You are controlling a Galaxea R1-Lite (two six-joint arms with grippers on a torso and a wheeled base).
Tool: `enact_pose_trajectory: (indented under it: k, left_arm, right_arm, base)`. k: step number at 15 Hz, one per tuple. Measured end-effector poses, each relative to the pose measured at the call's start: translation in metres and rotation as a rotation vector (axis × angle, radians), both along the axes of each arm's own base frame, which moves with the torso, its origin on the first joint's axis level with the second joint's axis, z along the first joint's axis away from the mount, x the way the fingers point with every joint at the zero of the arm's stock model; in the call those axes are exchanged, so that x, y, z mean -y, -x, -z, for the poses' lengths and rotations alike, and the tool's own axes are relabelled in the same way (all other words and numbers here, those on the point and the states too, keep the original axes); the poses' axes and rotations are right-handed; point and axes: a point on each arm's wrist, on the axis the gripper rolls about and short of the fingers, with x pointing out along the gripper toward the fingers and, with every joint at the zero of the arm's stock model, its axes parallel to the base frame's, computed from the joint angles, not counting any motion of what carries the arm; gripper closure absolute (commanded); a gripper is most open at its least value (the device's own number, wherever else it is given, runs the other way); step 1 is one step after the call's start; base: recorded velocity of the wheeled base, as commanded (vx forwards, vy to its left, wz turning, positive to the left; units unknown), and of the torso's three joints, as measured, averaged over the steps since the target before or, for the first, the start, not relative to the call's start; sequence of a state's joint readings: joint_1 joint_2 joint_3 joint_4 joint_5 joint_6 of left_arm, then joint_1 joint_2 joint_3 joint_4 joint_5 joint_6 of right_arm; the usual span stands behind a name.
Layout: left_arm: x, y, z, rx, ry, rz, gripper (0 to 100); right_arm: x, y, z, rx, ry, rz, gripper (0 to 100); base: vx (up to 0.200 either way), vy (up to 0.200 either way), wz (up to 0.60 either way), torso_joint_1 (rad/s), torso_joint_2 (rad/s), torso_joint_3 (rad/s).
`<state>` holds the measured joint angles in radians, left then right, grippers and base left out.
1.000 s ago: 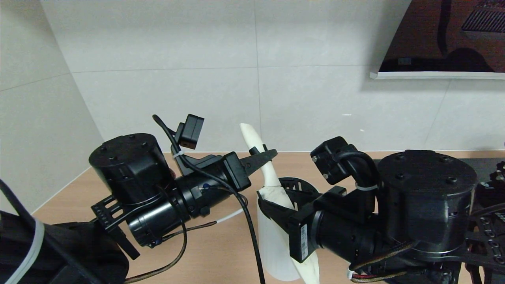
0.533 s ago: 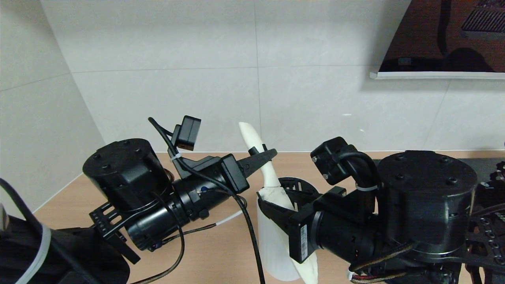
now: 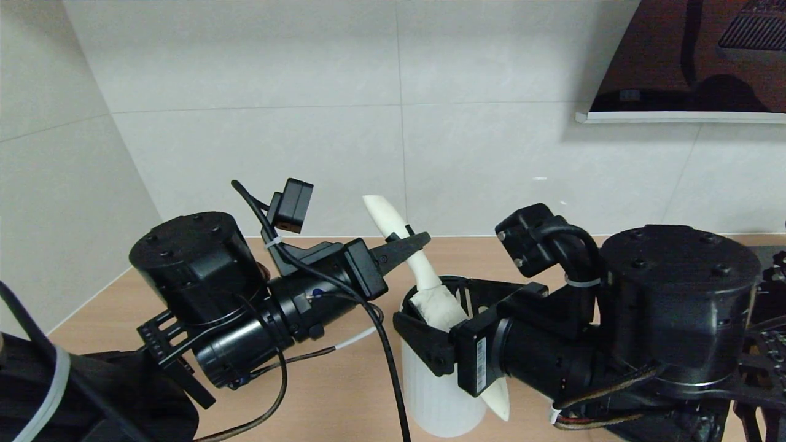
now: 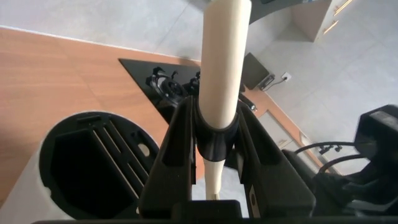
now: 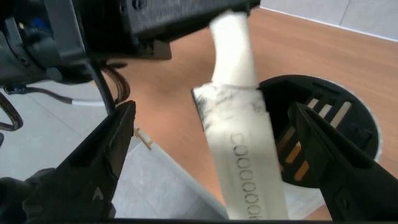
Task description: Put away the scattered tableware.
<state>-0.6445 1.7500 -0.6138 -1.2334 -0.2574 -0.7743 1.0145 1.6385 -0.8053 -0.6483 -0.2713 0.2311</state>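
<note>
White utensil (image 3: pixel 384 215) is being clamped above the holder (image 3: pixel 430 393) by the left gripper (image 3: pixel 410 243); the right gripper (image 5: pixel 211 112) is being held wide astride it.

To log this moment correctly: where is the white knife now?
Head view, centre: the white knife is tilted, its handle gripped by the left claw, its blade inside the open right claw, just beside the white utensil holder.
</note>
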Motion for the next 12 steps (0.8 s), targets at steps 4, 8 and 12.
enact_pose_trajectory:
  k: [4,8,12]
  left_arm:
    - [-0.007,0.004,-0.025,-0.020,-0.012,-0.073,100]
    - [-0.014,0.007,-0.069,-0.064,-0.052,-0.263,100]
    - [-0.020,0.015,-0.104,-0.001,-0.262,-0.317,100]
  right_arm:
    - [0.031,-0.023,-0.019,0.037,-0.048,0.126,0]
    - [0.066,-0.045,-0.030,0.065,-0.076,0.269,0]
    - [0.085,-0.056,-0.033,0.073,-0.084,0.353,0]
  base:
    - [0.000,0.000,0.00,0.000,0.00,0.000]
    - [0.000,0.000,0.00,0.000,0.00,0.000]
    - [0.000,0.000,0.00,0.000,0.00,0.000]
